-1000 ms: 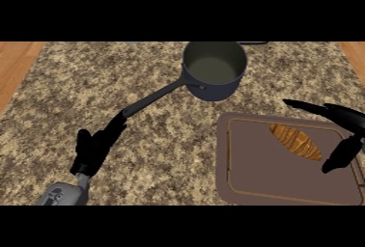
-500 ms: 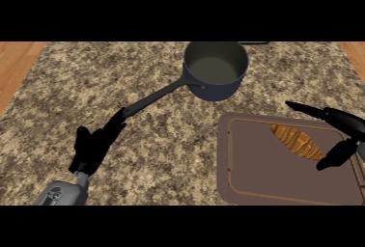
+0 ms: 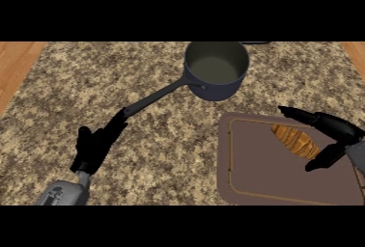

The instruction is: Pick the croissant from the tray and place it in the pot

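Note:
A golden-brown croissant (image 3: 294,140) lies on the brown tray (image 3: 257,169) at the lower right of the counter. My right hand (image 3: 335,137) hangs over the croissant's right side, open, with fingers stretched out above it toward the upper left and the thumb pointing down below it; it hides part of the croissant. The dark blue pot (image 3: 215,70) stands at the back centre, nothing inside, its long handle running down-left. My left hand (image 3: 96,144) rests open on the counter by the handle's tip.
The speckled granite counter (image 3: 92,82) has wooden strips at its left and right sides. A dark object (image 3: 255,43) shows at the back edge behind the pot.
My right hand has dropped lower and moved slightly left, closing in around the croissant. The left hand and pot have stayed still.

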Available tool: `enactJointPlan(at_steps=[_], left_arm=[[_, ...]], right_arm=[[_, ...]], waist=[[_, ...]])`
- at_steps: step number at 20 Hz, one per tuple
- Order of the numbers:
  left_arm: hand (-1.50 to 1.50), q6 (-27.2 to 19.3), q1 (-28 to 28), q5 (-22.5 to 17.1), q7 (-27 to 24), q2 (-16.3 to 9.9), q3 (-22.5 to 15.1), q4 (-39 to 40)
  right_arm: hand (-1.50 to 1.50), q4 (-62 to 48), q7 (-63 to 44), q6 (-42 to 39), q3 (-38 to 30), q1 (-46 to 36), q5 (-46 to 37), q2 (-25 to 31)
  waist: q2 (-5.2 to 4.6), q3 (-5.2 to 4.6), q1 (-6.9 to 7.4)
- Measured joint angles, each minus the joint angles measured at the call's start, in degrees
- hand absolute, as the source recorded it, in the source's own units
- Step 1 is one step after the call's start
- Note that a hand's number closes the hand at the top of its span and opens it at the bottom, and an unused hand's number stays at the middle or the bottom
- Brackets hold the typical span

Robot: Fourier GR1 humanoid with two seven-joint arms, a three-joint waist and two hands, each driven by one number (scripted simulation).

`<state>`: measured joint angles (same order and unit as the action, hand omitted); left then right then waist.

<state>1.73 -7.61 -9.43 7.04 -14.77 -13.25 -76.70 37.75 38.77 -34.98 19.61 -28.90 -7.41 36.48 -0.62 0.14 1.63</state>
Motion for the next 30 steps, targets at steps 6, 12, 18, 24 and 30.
enactJointPlan(at_steps=[6,12,18,24,30], left_arm=[[0.0,0.09,0.63,0.65,-0.49,0.55,-0.45,-0.32],[0.0,0.32,0.51,0.98,-1.0,0.91,-0.23,0.46],[0.0,0.47,0.31,1.0,-0.56,0.99,-0.02,-0.08],[0.0,0.54,-0.45,0.92,0.3,1.17,0.31,-0.18],[0.0,-0.29,1.27,0.59,0.3,0.36,1.96,-0.33]], right_arm=[[-1.5,-3.54,-0.8,-0.54,1.78,-0.07,2.14,-2.63],[1.5,-3.95,4.35,4.83,5.08,0.08,-0.28,-3.67],[1.5,-5.92,7.5,6.19,6.11,0.39,1.25,-4.17],[1.5,-5.66,10.15,7.8,6.35,1.54,3.9,-4.99],[1.5,-6.67,7.75,21.41,-4.81,5.61,14.32,-12.03]], waist=[[0.07,-0.09,0.37],[0.26,-0.44,0.3],[0.39,-0.67,0.7],[0.4,-0.67,0.37],[1.87,-1.36,-2.57]])
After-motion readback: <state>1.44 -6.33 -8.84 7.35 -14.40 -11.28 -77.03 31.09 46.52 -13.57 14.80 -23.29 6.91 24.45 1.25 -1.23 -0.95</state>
